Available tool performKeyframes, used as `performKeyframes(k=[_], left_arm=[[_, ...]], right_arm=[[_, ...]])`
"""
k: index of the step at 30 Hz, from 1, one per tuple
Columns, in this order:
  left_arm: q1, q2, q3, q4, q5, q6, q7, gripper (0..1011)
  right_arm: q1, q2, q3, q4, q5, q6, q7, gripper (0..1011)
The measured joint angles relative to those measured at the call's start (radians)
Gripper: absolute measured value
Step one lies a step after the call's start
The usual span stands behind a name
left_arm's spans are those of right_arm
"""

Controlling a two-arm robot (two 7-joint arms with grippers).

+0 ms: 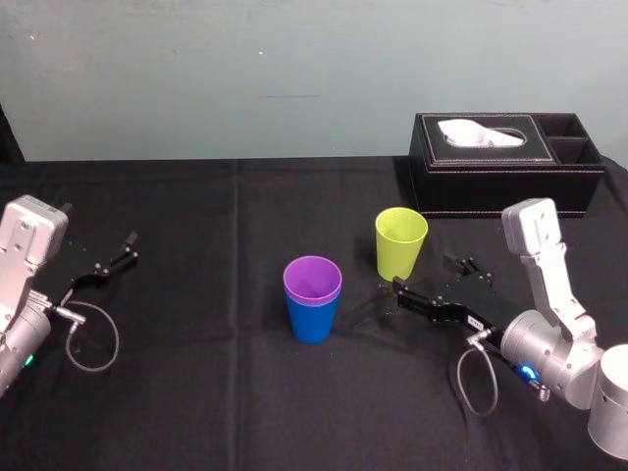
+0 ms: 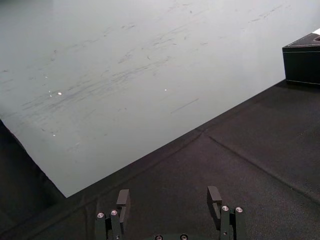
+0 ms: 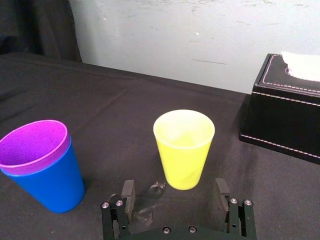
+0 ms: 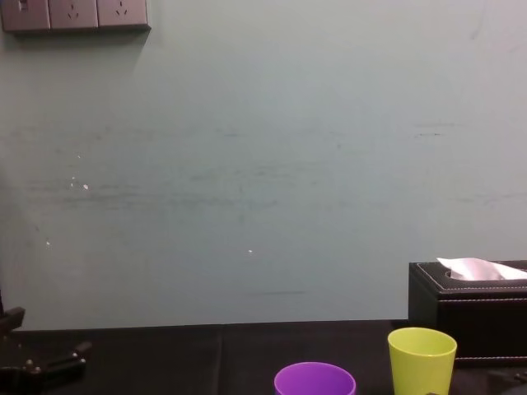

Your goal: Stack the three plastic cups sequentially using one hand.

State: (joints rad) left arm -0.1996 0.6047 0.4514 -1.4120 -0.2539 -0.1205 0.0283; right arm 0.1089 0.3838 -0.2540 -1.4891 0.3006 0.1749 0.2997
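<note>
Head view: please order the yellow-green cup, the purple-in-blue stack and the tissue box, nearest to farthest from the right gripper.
From the open right gripper:
1. the yellow-green cup, just ahead
2. the purple-in-blue stack, toward the robot's left
3. the tissue box, back right

My head cam looked down on the whole black tablecloth (image 1: 196,392) from up high, facing the wall (image 1: 245,69). Chest cam sat low and level, so it mostly got wall plus the tops of the purple cup (image 4: 314,378) and yellow-green cup (image 4: 422,358). Right wrist cam was close behind that yellow-green one; left wrist cam skimmed bare cloth. All four shared the black tissue box (image 1: 505,186).
</note>
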Motion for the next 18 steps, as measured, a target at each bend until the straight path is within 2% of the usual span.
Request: performKeyframes(k=[18], left_arm=[[0.0, 0.0, 0.0, 0.0, 0.0, 0.0, 0.0, 1010]], right_arm=[[0.052, -0.036, -0.008, 0.051, -0.019, 0.016, -0.008, 1003]])
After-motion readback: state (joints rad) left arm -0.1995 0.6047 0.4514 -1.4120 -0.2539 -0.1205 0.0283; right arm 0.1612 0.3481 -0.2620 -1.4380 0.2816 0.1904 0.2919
